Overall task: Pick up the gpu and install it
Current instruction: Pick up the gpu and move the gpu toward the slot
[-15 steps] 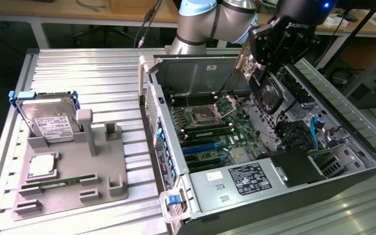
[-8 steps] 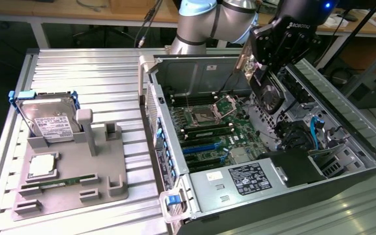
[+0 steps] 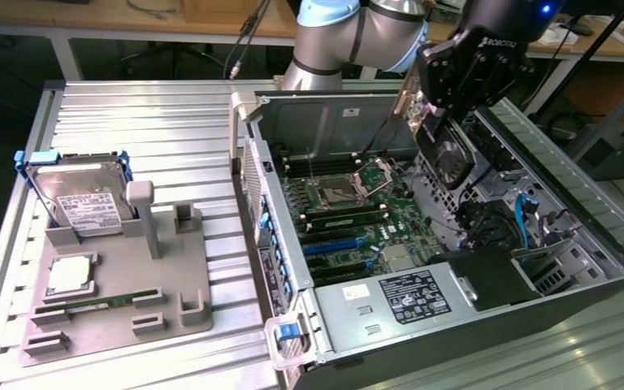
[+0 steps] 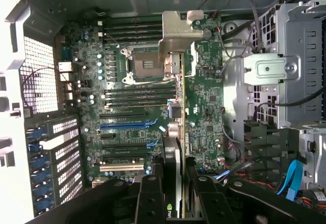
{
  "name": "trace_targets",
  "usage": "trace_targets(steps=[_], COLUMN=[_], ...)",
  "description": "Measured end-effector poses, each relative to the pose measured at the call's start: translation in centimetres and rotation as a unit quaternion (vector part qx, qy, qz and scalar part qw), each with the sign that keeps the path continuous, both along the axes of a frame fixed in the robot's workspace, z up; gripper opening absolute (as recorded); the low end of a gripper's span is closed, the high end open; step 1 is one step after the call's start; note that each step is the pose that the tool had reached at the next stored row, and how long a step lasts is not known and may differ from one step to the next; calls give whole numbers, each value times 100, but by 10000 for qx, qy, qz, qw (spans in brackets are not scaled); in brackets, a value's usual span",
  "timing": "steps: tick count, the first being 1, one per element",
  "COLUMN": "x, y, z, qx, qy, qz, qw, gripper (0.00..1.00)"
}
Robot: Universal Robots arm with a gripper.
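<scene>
Operator: Claw [image 3: 448, 122] state?

Spotter: Your claw is closed partway. Its two black fingers [image 4: 150, 198] pinch the gpu [image 3: 450, 158] from both flat sides, so you have it firmly in hand.

Operator: Where does the gpu sit?

Spotter: You are holding it on edge over the open computer case [image 3: 323, 122], towards the case's side at the exterior view's right. It hangs above the motherboard [image 3: 361, 215] and is not seated in any slot.

Operator: And through the wrist view?

Spotter: You look straight down the thin edge of the gpu [image 4: 177, 132] into the case. Its silvery bracket [image 4: 178, 33] is at the end farthest from your claw. The blue expansion slot [image 4: 125, 124] shows on the motherboard beneath.

Operator: Anything outside the case?

Spotter: On the table [image 3: 139, 122], well apart from the case on the exterior view's left, you have a grey holder [image 3: 117, 284]. A hard drive [image 3: 79, 199] in a blue frame stands upright in it, and a thin green memory stick [image 3: 95, 303] stands on its long edge in it.
</scene>
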State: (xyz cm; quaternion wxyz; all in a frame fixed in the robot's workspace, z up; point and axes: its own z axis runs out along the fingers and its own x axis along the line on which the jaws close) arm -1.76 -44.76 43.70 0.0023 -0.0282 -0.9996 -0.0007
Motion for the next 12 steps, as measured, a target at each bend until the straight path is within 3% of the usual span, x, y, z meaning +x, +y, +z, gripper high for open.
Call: trace_targets(steps=[12], x=[61], y=[0], z=[0], qx=[0], qy=[1], qz=[0], qw=[10000], gripper=[27])
